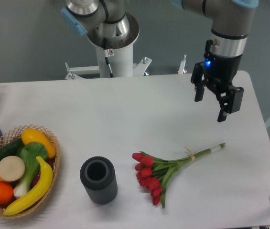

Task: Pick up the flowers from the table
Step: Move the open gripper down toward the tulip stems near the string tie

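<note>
a dark ribbed cup (pixel 98 180) was seen nearest the camera on the white tabletop (pixel 125 109), with a basket (pixel 53 143) of fruit and vegetables set to its left. the flowers (pixel 166 171) were laid flat just right of the cup, red heads toward it, stems pointing up and right. the tool (pixel 211 106) was held above the tabletop, well apart from the flowers, fingers spread wide and nothing gripped.
</note>
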